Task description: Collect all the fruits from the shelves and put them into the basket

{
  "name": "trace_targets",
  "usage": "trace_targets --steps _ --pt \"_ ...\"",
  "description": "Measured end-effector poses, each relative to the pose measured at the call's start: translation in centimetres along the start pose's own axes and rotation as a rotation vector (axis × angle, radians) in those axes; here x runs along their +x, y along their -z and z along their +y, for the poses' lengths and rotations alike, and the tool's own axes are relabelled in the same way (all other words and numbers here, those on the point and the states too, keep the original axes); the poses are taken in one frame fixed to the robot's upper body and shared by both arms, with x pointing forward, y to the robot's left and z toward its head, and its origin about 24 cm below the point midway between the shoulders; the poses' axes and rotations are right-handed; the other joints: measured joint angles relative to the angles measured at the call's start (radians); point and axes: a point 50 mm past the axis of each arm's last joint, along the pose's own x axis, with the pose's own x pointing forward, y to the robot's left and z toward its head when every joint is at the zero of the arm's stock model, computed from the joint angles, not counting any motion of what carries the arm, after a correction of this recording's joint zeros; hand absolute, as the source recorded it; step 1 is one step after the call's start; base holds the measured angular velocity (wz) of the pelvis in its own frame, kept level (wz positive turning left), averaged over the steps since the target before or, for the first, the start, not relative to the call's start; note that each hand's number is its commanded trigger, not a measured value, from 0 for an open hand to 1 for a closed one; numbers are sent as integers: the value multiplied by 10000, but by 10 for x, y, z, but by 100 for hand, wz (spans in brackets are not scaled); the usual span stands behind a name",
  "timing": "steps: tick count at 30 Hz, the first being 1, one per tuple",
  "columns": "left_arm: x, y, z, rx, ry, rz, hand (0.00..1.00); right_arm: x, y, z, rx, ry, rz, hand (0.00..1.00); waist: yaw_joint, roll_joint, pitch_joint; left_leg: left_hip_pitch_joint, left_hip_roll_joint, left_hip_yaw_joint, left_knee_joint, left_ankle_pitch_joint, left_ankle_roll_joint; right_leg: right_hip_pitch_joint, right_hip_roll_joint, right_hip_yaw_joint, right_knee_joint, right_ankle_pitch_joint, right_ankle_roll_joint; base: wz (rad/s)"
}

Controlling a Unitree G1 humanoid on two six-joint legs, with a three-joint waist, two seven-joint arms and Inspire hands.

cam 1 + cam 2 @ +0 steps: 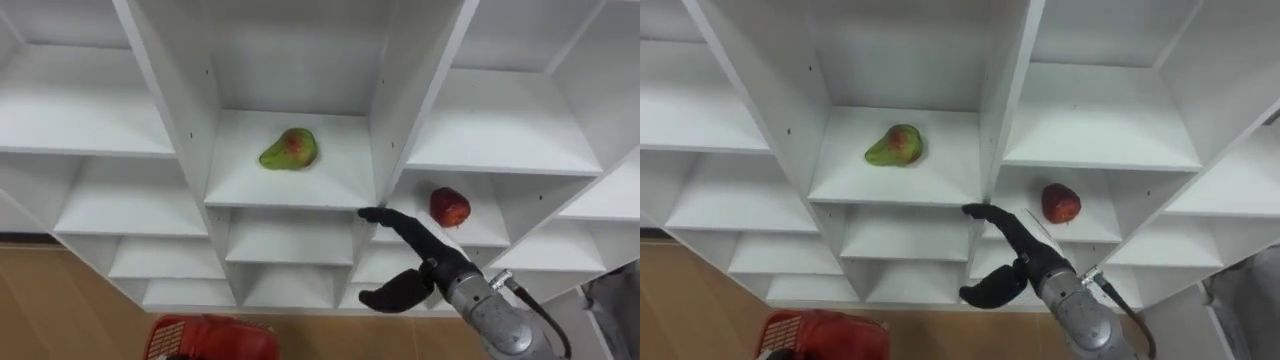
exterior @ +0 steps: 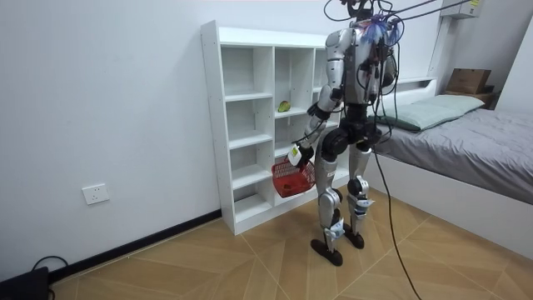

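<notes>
Below, red basket [image 1: 210, 338] cut off; right hand [image 1: 432, 262] spread.

White shelf [image 1: 290, 195], pear [image 1: 289, 150], apple [image 1: 449, 207]

Smooth matt white closet [image 1: 250, 175], wood-look floor [image 1: 50, 300], red plastic basket [image 1: 215, 338], smooth-skinned pear [image 1: 290, 149].
</notes>
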Motion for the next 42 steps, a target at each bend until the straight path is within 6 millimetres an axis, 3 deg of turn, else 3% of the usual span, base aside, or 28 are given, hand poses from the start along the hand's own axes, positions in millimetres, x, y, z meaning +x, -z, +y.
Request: trace_targets --steps 7,14,21,26,42 --pt "1 -4 7 660 133 -108 100 2 -2 -6 -415 161 79 0 100 -185 15 -76 -5 -177 -13 11 -23 25 17 -45 -9 -43 -41 6" --pt "2 -9 13 902 37 -276 100 5 -4 -17 -1830 412 273 0 507 -591 -9 -217 7 -434 68 48 -83 1 64 -366 -3 -63 -77 9" --pt "-1 -14 24 1051 -229 -700 100 5 -2 -19 -1888 551 682 0 756 -646 11 -255 14 -737 170 40 -113 111 71 -604 17 -66 -83 8" --pt "-1 -14 33 1197 -428 -685 100 7 -3 -23 -1945 587 831 0 814 -767 63 -514 20 -1030 395 53 -197 57 48 -857 55 -146 -225 14" --pt "-1 -16 35 1372 -556 -716 100 7 -18 -23 -1819 -65 604 0 1019 -773 67 -601 254 -1037 313 174 -481 -185 277 -775 125 -239 -537 -3"
